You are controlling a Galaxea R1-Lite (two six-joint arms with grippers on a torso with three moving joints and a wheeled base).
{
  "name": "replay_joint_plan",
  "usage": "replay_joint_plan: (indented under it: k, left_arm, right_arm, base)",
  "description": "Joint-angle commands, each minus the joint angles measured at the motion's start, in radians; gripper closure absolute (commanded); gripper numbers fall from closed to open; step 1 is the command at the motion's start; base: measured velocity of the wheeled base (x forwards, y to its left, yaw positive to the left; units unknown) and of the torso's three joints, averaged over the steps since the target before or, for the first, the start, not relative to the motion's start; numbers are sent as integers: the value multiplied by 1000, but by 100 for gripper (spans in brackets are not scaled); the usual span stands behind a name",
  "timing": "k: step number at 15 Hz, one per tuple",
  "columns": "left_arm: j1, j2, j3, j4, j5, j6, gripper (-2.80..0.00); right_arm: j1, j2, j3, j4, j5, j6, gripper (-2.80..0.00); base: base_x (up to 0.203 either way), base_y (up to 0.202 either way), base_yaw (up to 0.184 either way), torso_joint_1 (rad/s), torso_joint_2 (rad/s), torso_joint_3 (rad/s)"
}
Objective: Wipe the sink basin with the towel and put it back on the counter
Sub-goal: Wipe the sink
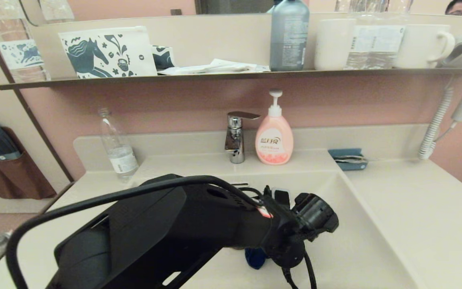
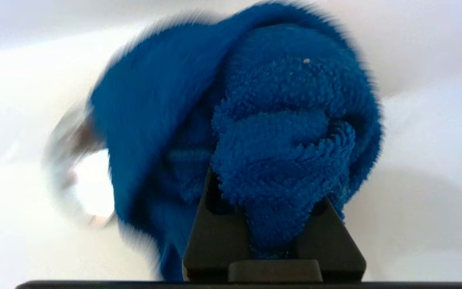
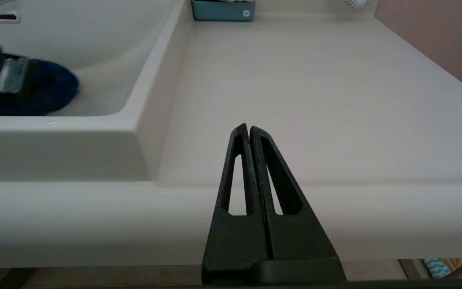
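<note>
My left arm (image 1: pixel 167 233) reaches down into the cream-beige sink basin (image 1: pixel 359 249). Its gripper (image 2: pixel 273 188) is shut on a bunched blue towel (image 2: pixel 287 120), which covers the fingertips and presses against the basin floor (image 2: pixel 435 160). The towel (image 1: pixel 255 257) peeks out under the wrist in the head view and shows in the right wrist view as a blue wad (image 3: pixel 50 88). A blurred chrome drain plug (image 2: pixel 64 160) lies beside the towel. My right gripper (image 3: pixel 249 127) hangs shut and empty at the front edge of the counter (image 3: pixel 315 80), right of the basin.
On the back ledge stand a chrome faucet (image 1: pixel 236 136), a pink soap bottle (image 1: pixel 274 140) and a clear water bottle (image 1: pixel 118 148). A small blue tray (image 1: pixel 347 159) sits at the counter's back. A coiled dryer cord (image 1: pixel 435 124) hangs at right, under the dark shelf (image 1: pixel 231 74).
</note>
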Motion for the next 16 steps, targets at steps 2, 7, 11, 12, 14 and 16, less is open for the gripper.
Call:
replay_joint_plan:
  k: [2, 7, 11, 12, 14, 16]
  left_arm:
    - [-11, -42, 10, 234, -37, -85, 0]
    - [-11, -146, 158, 304, -58, -119, 0]
    - [72, -211, 298, 266, -47, -114, 0]
    - [96, -227, 341, 228, -47, -100, 0]
    - [177, -269, 414, 101, -40, -9, 0]
    - [246, -310, 445, 42, -23, 84, 0]
  right_arm:
    - [0, 0, 0, 0, 1, -1, 0]
    - [0, 0, 0, 0, 1, -1, 0]
    - [0, 0, 0, 0, 1, -1, 0]
    - [0, 0, 0, 0, 1, -1, 0]
    - [0, 0, 0, 0, 0, -1, 0]
    - [0, 0, 0, 0, 1, -1, 0]
  base:
    - [0, 0, 0, 0, 0, 0]
    - [0, 0, 0, 0, 0, 0]
    - [0, 0, 0, 0, 0, 0]
    - [0, 0, 0, 0, 0, 0]
    - [0, 0, 0, 0, 0, 0]
    - [0, 0, 0, 0, 0, 0]
